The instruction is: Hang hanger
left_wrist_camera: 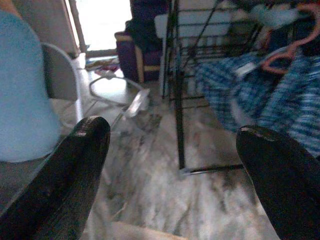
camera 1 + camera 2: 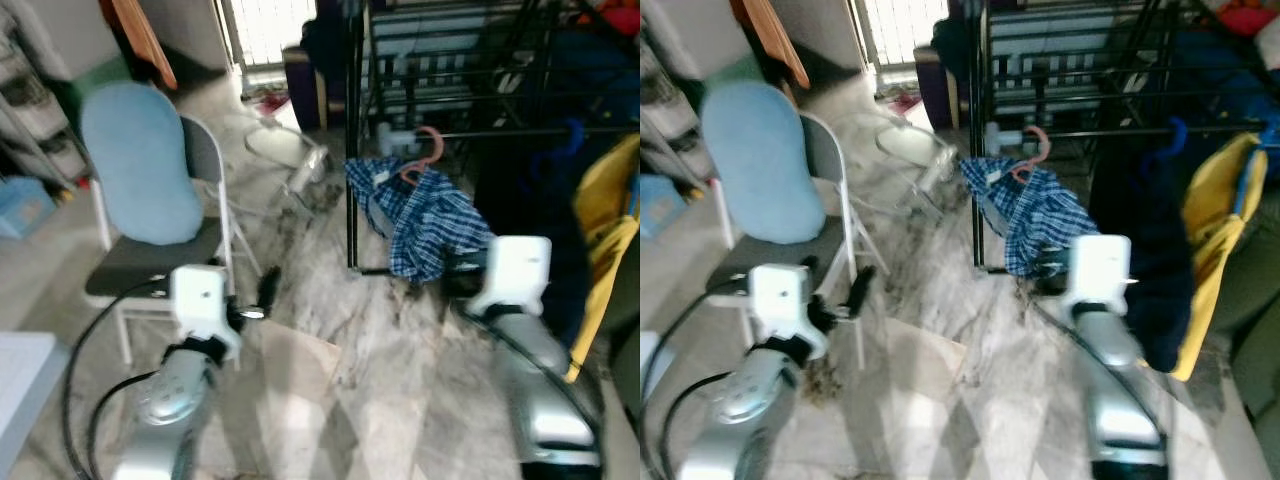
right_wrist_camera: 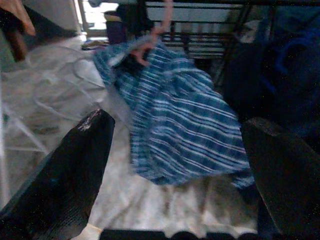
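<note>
Two grippers in view, both spread wide, neither holding anything. Landmark: black rack (image 2: 352, 150).

Hanger (image 2: 424, 158): pink, hook over a horizontal bar of the rack, on the side toward the chair. Blue plaid shirt (image 2: 425, 220) hangs on it, draped low and lopsided, hem near the rack's foot bar. Rail contact is blurred; can't confirm hook is fully seated.

Right gripper (image 3: 177, 150): low in front of the rack, aimed at the shirt. Wrist view shows fingers (image 3: 75, 170) well apart w/ shirt between and beyond them, no contact. White wrist housing (image 2: 515, 272) sits just beside the shirt's lower edge in head view.

Left gripper (image 1: 172, 165): well to the robot's left of the rack, near the chair's front. Fingers (image 1: 65, 175) wide, pointing toward the rack's upright post and marble floor (image 2: 380, 340).

Other items: folding chair (image 2: 205, 190) w/ light blue cushion (image 2: 140, 160), well apart from the rack on the robot's left. Yellow garment (image 2: 605, 230) and dark clothing (image 2: 530, 190) hang on the rack's far side from the chair. Head views slightly blurred.
</note>
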### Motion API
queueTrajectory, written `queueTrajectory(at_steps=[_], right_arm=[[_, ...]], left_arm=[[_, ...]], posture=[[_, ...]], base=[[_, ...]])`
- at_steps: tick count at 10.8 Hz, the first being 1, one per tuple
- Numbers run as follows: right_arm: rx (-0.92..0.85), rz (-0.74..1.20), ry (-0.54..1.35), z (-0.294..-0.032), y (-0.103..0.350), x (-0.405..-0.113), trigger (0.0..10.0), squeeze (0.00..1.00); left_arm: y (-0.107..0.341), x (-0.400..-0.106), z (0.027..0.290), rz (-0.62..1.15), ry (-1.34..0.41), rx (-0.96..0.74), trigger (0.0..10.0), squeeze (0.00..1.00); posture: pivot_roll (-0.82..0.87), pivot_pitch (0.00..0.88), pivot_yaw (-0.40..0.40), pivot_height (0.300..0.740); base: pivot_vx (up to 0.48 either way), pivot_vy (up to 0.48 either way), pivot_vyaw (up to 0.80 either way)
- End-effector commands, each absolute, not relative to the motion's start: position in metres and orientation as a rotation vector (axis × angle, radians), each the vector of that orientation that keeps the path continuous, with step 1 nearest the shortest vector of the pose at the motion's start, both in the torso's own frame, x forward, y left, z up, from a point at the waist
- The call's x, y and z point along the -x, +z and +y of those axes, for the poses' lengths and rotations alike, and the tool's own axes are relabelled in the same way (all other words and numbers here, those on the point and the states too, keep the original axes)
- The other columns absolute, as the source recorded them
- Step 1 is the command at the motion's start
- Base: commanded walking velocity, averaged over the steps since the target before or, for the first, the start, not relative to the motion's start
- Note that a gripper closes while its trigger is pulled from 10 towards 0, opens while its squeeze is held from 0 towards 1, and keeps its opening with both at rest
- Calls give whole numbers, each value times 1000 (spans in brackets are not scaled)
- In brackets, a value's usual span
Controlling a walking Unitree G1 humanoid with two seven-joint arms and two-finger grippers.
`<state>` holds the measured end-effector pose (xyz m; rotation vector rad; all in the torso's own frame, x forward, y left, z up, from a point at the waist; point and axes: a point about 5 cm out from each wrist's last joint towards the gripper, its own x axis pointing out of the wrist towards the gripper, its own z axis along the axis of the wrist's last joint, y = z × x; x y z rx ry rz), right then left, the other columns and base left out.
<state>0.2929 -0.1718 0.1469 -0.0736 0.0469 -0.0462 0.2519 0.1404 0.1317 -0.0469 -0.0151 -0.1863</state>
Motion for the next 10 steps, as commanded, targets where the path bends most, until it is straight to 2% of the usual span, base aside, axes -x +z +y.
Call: queueTrajectory(at_steps=[1,7,10], right_arm=[[87,47,-61,-178,147,-293,10000,0],[112,66,-84,-182,144,-293,10000,0],[177,142,-31,-184,133,-292,10000,0]], left_arm=[[134,-252,139,-26,-197,49,10000,0],[133,-251,137,-18,-206,45,10000,0],[130,-249,137,-4,-202,52,10000,0]], posture=[[-95,91,92,740],[-96,103,92,740],[-98,104,93,740]], base=[[398,0,0],[398,0,0],[0,0,0]])
